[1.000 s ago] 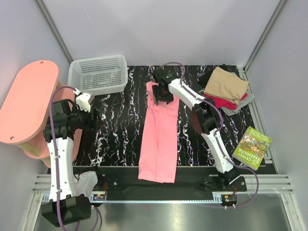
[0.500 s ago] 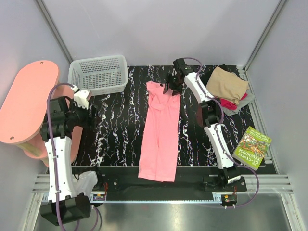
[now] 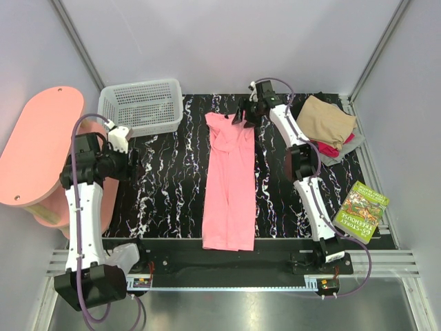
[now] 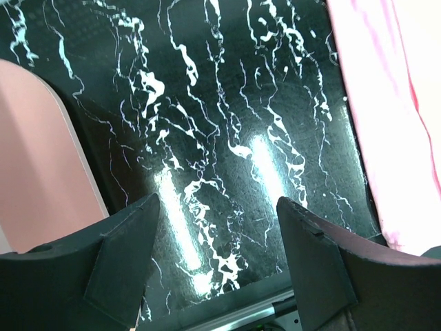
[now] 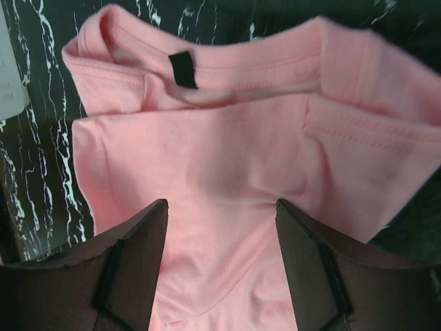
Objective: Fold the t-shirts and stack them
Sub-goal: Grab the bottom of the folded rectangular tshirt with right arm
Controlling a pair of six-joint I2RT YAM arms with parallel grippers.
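Note:
The bright pink t-shirt (image 3: 229, 183) lies folded into a long narrow strip down the middle of the black marbled table (image 3: 169, 186), collar end at the back. My right gripper (image 3: 242, 116) is open just above the collar end's right corner. In the right wrist view, my right gripper (image 5: 220, 207) has its jaws wide apart over the pink cloth (image 5: 227, 158), whose black neck tag (image 5: 182, 69) shows. My left gripper (image 3: 131, 164) is open and empty over bare table at the left. In the left wrist view my left gripper (image 4: 217, 207) shows nothing between its jaws. A folded stack (image 3: 322, 121), tan on top of red, grey and black, sits back right.
A white mesh basket (image 3: 141, 107) stands at the back left. A pink oval-topped stool (image 3: 38, 148) stands beside the table's left edge, close to the left arm. A green book (image 3: 360, 210) lies at the right edge. Grey walls enclose the table.
My right gripper moved from over the shirt's collar back and to the right. The shirt was drawn backward and straightened, its near hem still past the table's front edge. The left arm shifted slightly.

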